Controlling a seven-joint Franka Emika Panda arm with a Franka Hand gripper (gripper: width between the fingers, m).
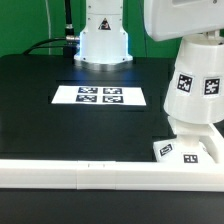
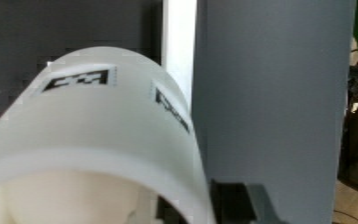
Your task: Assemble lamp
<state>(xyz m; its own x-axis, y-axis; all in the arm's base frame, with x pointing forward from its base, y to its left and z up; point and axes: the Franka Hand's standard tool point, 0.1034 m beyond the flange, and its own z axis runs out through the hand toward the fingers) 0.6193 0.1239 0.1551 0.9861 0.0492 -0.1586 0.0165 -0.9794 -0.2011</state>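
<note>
Nearest the exterior camera runs a long white rail [image 1: 100, 172] across the near edge of the black table [image 1: 40, 110]. Just behind it, at the exterior view's right, the flat square base [image 1: 185, 151] lies on the table with tags facing the camera. Directly over the base stands the tapered shade [image 1: 197, 92], tagged on its side, its lower end touching or very nearly touching the base; the frames do not settle which. No bulb is visible, and it may be hidden inside the shade. Above the shade the arm's white housing [image 1: 180, 20] fills the upper right corner. In the wrist view the shade [image 2: 105, 140] fills the lower left of the frame, curved and tagged, with one dark fingertip [image 2: 243, 200] beside its wall; the gripper [image 2: 194, 205] appears clamped on the shade, though the second finger is hidden behind it. The marker board [image 1: 100, 96] lies flat at mid-table, well apart to the left, and the arm's pedestal [image 1: 103, 40] stands at the far side. Judged step: seating the shade on the base assembly. The next move likely calls for a straight, centred descent, keeping the shade upright, before any release.
</note>
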